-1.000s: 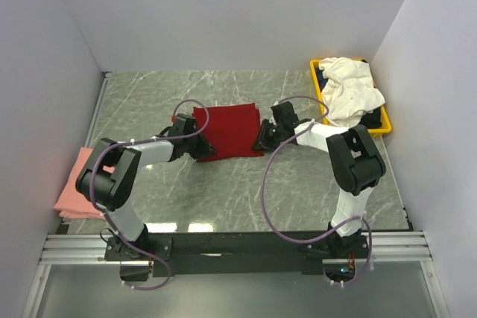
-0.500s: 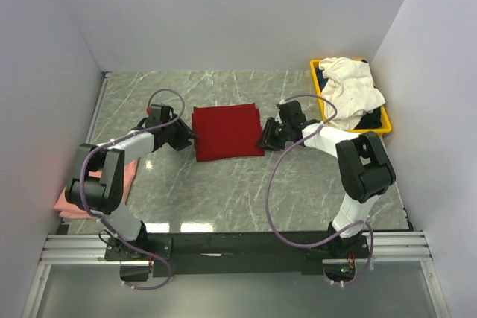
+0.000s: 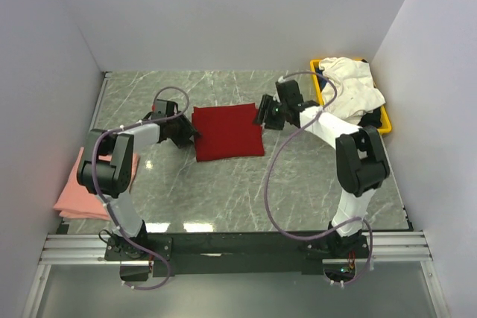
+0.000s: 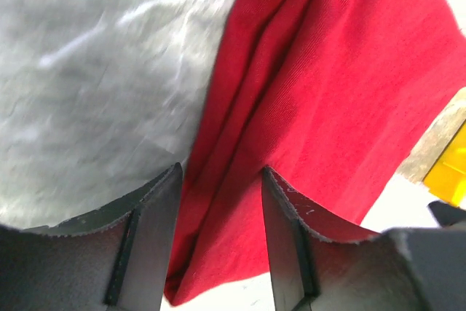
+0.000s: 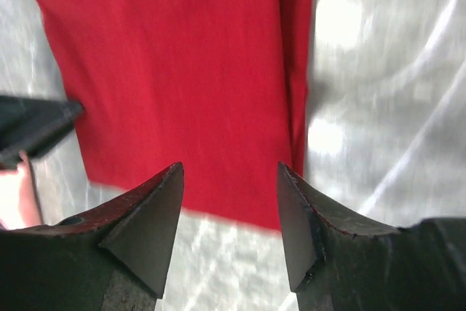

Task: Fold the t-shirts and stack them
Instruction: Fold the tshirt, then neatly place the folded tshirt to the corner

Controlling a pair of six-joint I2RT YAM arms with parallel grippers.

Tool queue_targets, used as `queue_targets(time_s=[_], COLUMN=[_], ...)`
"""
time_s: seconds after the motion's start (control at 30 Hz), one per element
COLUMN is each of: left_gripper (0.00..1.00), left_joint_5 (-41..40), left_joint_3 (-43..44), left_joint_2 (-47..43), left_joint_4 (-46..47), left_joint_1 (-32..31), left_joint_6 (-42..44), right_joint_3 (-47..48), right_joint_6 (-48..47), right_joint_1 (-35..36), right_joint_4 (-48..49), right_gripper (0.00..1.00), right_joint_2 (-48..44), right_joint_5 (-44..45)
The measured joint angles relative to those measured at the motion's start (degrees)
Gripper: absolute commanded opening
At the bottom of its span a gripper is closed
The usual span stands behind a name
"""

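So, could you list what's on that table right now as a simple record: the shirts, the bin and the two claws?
Dark red cloth t-shirt: folded into a rectangle, flat at mid-table
Salmon-pink cloth t-shirt: flat at the table's left edge
White cloth t-shirt: crumpled, draped over the yellow plastic bin
Left gripper: open, at the red shirt's left edge
Right gripper: open, by its right edge
Surface: grey marble-patterned table

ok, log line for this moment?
left gripper: open; right gripper: open; dark red t-shirt: folded, between grippers; white t-shirt: on yellow bin
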Motion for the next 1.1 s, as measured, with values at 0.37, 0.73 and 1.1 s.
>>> queue_targets(time_s=[0.37,0.73,1.1], left_gripper=[0.51,0.42,0.01], left_joint_5=[-4.17,-10.86,-12.81], left_joint_3=[8.39,12.85,14.97], left_joint_2=[5.42,7.76,9.22], left_joint_4=[-3.87,-8.11,-10.36], left_joint_1=[-1.31,-3.72,-3.85], left_joint_6=[0.57,1.05,-0.66], right_joint_3=[10.99,12.44,15.23], right_joint_6=[-2.32,-2.43,-2.45], right_joint_1=[-0.76,-0.76,-0.28], right_joint_4=[-4.17,-5.16,-6.47], right_gripper=[0.59,0.48,0.5], right_joint_2=[13.11,16.15,17.64], right_joint_5=[3.82,2.95,1.86])
